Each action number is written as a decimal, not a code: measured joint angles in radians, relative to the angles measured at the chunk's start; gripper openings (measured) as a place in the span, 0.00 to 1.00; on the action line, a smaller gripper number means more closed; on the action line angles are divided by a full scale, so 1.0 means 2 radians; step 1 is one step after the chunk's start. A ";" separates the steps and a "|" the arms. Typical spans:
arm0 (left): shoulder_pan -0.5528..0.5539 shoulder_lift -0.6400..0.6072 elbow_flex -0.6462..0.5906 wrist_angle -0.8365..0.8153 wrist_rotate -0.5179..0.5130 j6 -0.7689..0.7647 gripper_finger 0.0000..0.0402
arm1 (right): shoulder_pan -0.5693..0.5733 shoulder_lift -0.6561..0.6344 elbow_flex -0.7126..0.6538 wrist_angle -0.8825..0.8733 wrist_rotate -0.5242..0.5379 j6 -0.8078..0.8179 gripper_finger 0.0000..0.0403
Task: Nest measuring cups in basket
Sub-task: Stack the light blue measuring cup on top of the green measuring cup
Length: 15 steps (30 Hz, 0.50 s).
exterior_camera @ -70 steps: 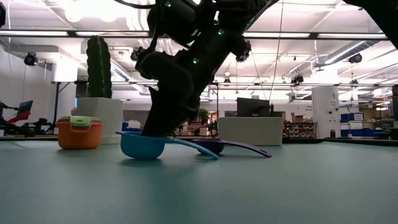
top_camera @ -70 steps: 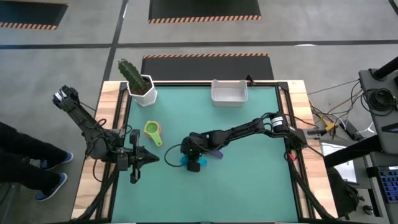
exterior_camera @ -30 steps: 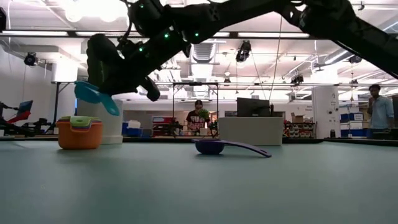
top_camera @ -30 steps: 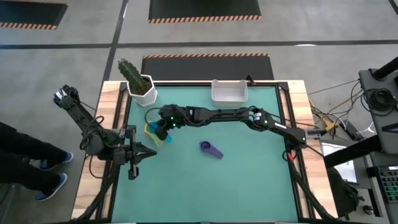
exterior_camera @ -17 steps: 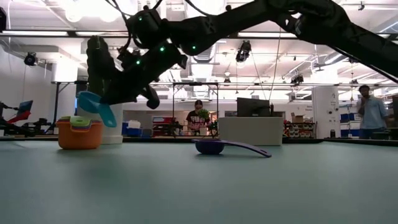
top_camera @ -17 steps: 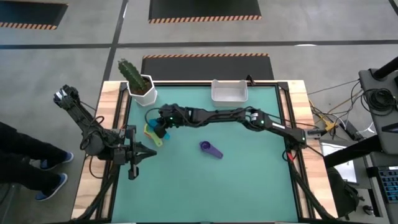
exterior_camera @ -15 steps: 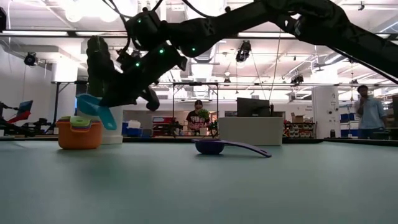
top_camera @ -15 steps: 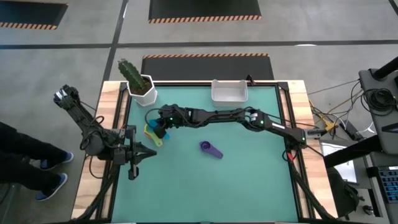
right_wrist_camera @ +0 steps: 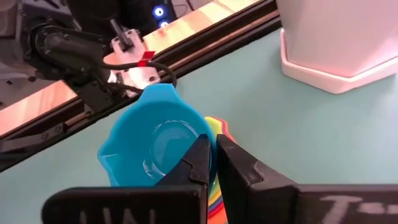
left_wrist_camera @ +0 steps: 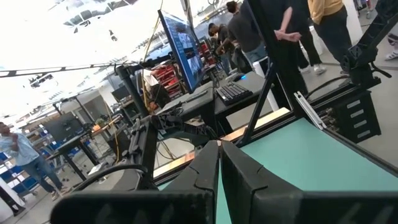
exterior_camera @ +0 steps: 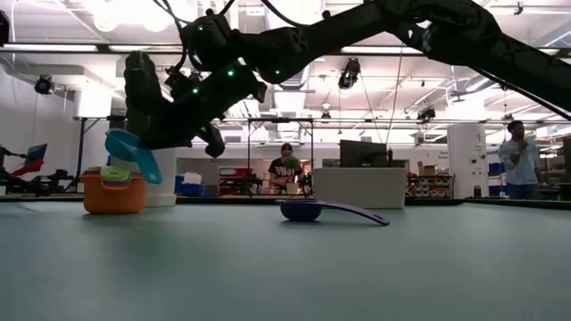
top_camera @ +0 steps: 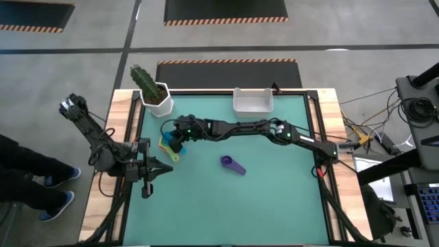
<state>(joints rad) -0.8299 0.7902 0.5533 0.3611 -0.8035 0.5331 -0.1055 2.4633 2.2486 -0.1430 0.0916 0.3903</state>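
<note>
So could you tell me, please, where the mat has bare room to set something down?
The near half of the green mat is bare, as is the right side between the purple cup and the right rail. It is crowded at the left: cactus pot, nested cup stack, and the right claw holding the blue cup.

One teal plastic measuring cup point(right_wrist_camera: 154, 142) sits pinched between the right jaws, and one stack of nested coloured plastic cups point(exterior_camera: 114, 189) lies just below them. One purple plastic measuring cup point(top_camera: 232, 165) rests well apart from both jaws, as do one white rectangular basket point(top_camera: 253, 102) and one white pot with a green cactus point(top_camera: 155, 93).
</note>
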 joint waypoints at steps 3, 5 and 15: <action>0.000 0.000 0.000 0.000 0.000 0.000 0.00 | 0.001 0.000 0.000 0.003 -0.007 -0.005 0.04; 0.000 0.000 0.000 0.000 0.000 0.000 0.00 | 0.002 0.000 0.000 0.004 -0.009 -0.008 0.05; 0.000 0.000 0.000 0.000 0.000 0.000 0.00 | 0.002 0.000 -0.002 0.011 -0.010 -0.023 0.08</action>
<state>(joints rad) -0.8299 0.7902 0.5533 0.3614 -0.8032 0.5335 -0.1005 2.4632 2.2436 -0.1211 0.0711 0.3443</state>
